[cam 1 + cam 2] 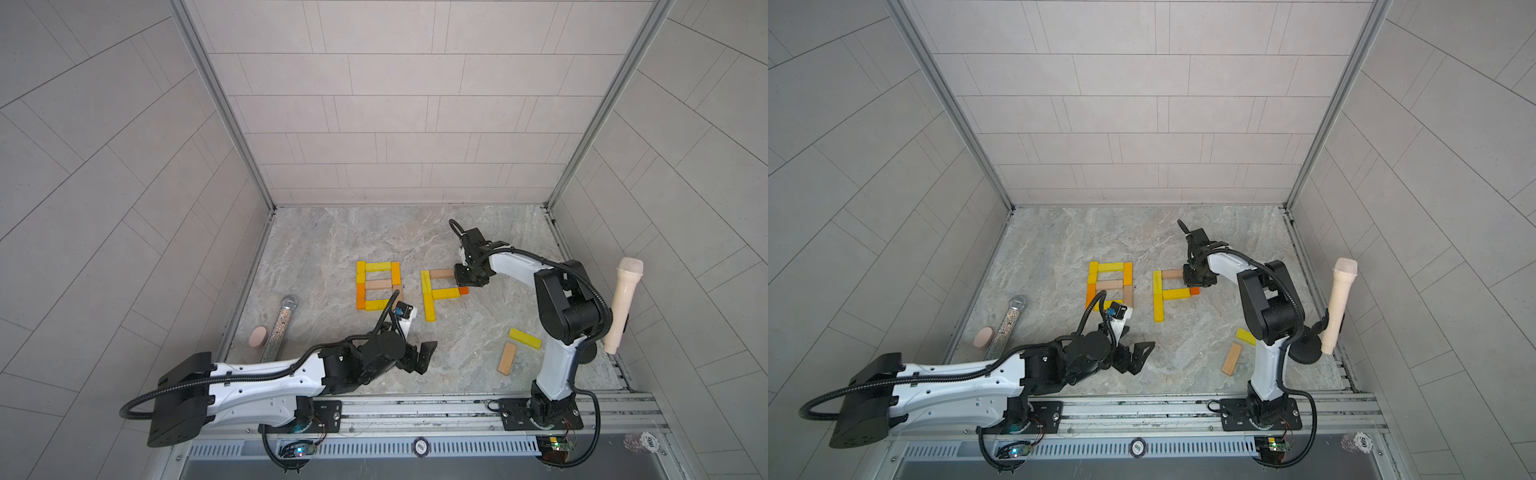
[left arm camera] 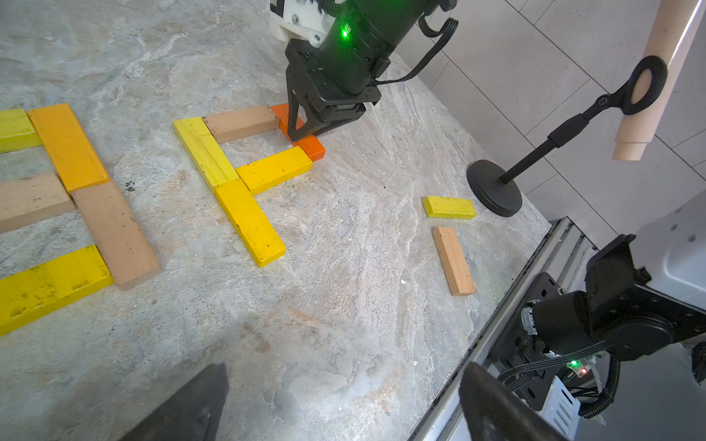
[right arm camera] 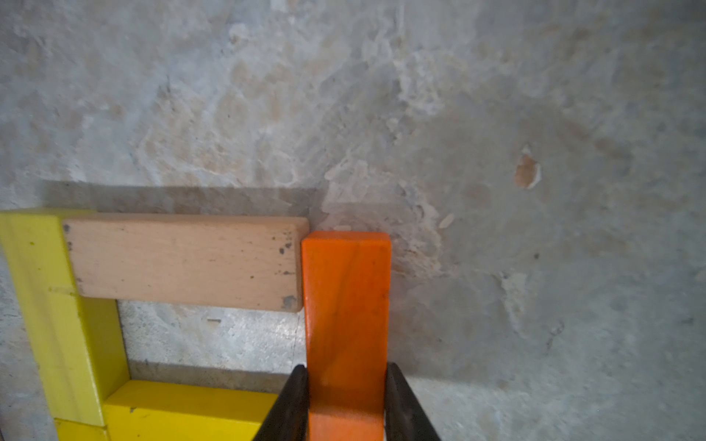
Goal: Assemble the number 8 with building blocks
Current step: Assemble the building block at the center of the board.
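We pinch orange block [image 3: 345, 305] against tan block [image 3: 183, 261] with right fingers [image 3: 292, 408]; left fingers [image 2: 191, 404] spread; a dragging release could skew it.

Grey tiled walls [image 1: 395, 104], marbled, perhaps stone, tabletop [image 1: 332, 241]

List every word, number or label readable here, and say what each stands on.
"500": dark-rimmed round disc at the middle of the front edge, sideways.
"500": pale round disc near the front right corner.
"8": not printed; laid in building blocks on the table.
Circuit board markings: too small to read.
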Tool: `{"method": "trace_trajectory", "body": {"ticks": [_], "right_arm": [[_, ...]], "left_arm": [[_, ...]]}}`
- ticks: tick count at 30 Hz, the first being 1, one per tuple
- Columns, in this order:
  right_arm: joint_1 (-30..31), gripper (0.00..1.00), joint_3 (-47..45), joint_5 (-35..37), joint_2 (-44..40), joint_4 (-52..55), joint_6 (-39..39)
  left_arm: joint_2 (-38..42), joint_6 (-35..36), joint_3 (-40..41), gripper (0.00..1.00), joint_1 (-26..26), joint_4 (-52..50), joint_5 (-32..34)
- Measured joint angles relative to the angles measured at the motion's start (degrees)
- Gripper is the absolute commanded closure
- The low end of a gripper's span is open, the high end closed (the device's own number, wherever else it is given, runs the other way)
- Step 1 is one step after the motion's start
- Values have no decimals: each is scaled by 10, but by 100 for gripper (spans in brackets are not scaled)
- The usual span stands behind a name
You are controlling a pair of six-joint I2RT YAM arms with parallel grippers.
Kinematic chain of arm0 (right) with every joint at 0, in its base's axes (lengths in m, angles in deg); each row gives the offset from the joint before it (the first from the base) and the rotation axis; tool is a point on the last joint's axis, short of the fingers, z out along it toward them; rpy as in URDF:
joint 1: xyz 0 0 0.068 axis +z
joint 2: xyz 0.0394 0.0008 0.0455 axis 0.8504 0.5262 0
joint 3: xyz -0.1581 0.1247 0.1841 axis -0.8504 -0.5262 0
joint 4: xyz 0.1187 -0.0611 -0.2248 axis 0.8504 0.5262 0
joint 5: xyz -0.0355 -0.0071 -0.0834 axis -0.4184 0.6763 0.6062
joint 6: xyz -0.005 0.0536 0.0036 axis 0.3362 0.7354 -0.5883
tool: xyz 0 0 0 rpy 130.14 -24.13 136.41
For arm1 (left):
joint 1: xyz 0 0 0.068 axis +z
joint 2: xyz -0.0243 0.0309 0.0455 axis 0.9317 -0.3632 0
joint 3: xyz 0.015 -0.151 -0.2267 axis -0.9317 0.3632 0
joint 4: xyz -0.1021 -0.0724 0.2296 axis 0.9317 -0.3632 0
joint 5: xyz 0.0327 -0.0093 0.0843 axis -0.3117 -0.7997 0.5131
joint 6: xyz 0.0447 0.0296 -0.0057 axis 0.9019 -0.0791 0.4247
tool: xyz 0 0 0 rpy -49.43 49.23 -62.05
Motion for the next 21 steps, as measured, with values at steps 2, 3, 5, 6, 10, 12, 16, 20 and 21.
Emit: {"method": "trace_trajectory", "body": {"ticks": [2,3,5,6,10,12,16,20,21], "right_arm": [[0,65,0,0,0,0,1],[0,65,0,0,0,0,1],[0,63,0,0,1,-1,3],[0,62,0,0,3,-2,4],[0,60,0,-1,7,-11,8],[0,60,0,-1,7,-12,10],[0,63,0,-1,7,-12,13],[0,64,0,0,7,-12,15],[0,64,0,0,7,-13,15]], "left_arm": [[-2,0,0,0,0,0,0],[-2,0,0,0,0,0,0],[-4,0,0,0,0,0,0],[-5,0,0,0,0,0,0],[-5,0,0,0,0,0,0],[-5,0,0,0,0,1,0],[-7,0,0,0,0,2,0],[-7,0,0,0,0,3,0],[-7,0,0,0,0,3,0]]}}
